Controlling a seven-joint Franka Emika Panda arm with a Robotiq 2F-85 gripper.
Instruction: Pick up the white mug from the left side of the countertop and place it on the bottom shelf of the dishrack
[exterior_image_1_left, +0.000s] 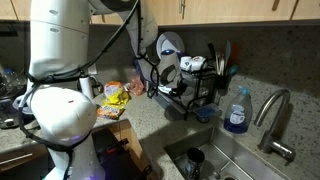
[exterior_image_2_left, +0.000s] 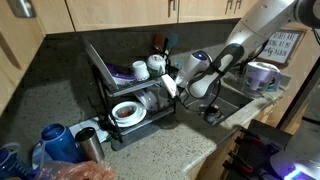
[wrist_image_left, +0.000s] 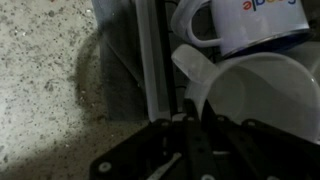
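**Operator:** Report the tool state and the position of the white mug.

**Technician:** The gripper (wrist_image_left: 186, 142) enters from the bottom edge of the wrist view; its dark fingers sit close together there, the tips are in shadow, but they most likely clamp the wall of the white mug. The white mug (wrist_image_left: 255, 100) is directly ahead of them with its open mouth facing the wrist camera; it is most likely held between the fingertips. A lettered mug (wrist_image_left: 250, 25) stands just beyond it; the speckled countertop (wrist_image_left: 45, 70) lies off to the side. In an exterior view the gripper (exterior_image_2_left: 172, 86) is at the open end of the dishrack (exterior_image_2_left: 100, 72), near the lower tier; whether the mug rests on that shelf is hidden.

**Operator:** Handling properties?

**Technician:** Judged ceramic, so rigid and fairly heavy for its size; brittle on impact. The glazed wall is probably slippery, so close firmly without crushing force.

**Operator:** Recommended hold?

**Technician:** Across the rim, one finger inside the wall and one outside; a hold across the body serves if the jaws open wide enough.

**Operator:** Hazards?

**Technician:** Contact with the lettered mug or the wire frame could chip the glaze; lower slowly and release only once the base is supported.
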